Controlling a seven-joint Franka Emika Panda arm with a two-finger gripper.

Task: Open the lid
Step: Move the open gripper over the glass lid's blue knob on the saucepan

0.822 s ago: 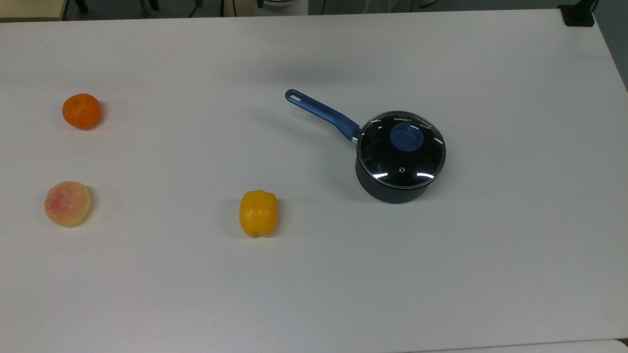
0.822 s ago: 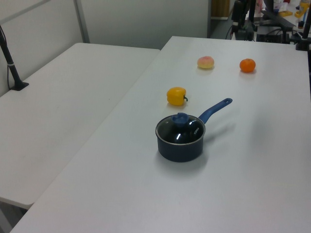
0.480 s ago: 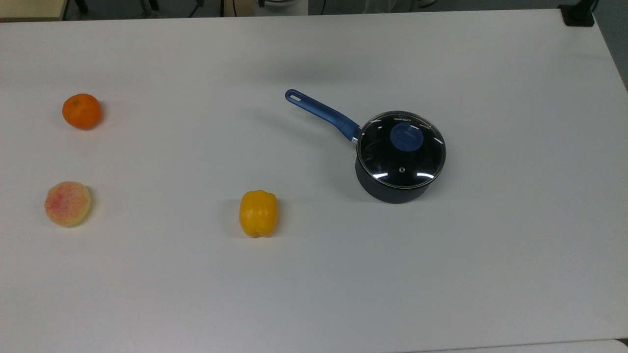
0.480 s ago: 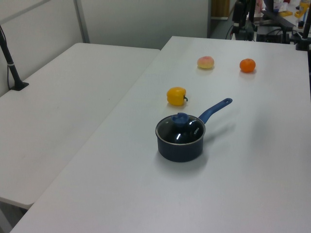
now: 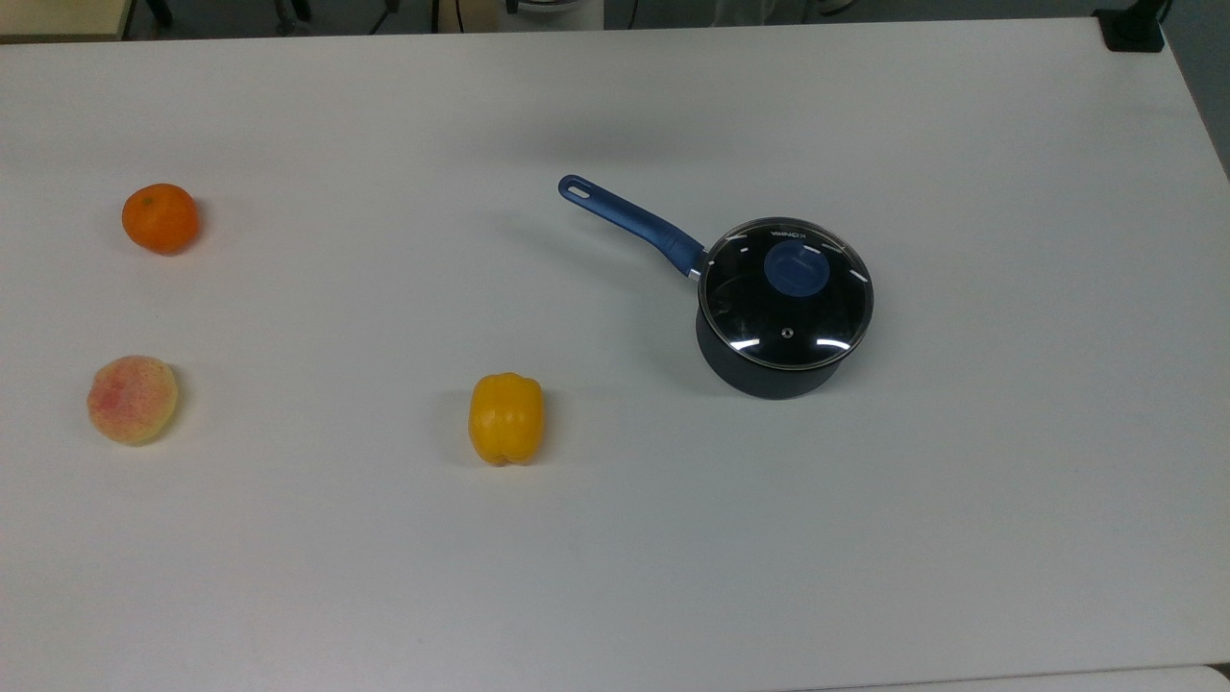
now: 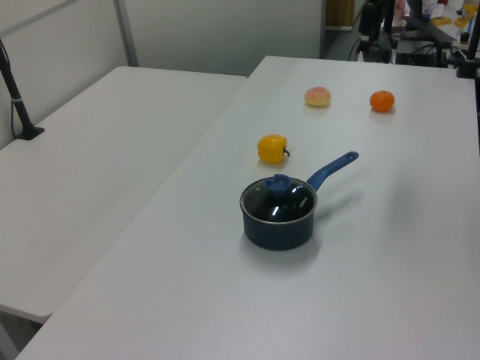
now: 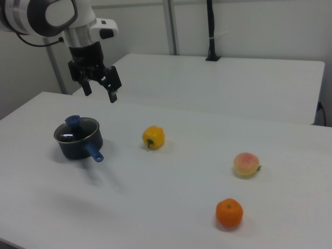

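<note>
On the saucepan (image 5: 764, 370), the lid (image 5: 786, 306) sits closed, its metal rim seated all round the mouth and its blue knob (image 5: 797, 268) upright at the centre. One saucepan stands on the white table (image 5: 961, 529), its long blue handle (image 5: 629, 220) pointing to the top view's upper left. Seen in the right view, the gripper (image 7: 99, 90) hangs above the lid (image 7: 77, 129) and a little to the right view's right, well apart from the knob (image 7: 72, 120), its two fingers spread with nothing between them. Three fruits or vegetables lie on the table, one of each: a yellow pepper (image 5: 505, 418) nearest the pan, then a peach (image 5: 133, 399) and an orange (image 5: 159, 218) far off at the top view's left. A second white table (image 6: 90, 172) stands beside the first in the left view
</note>
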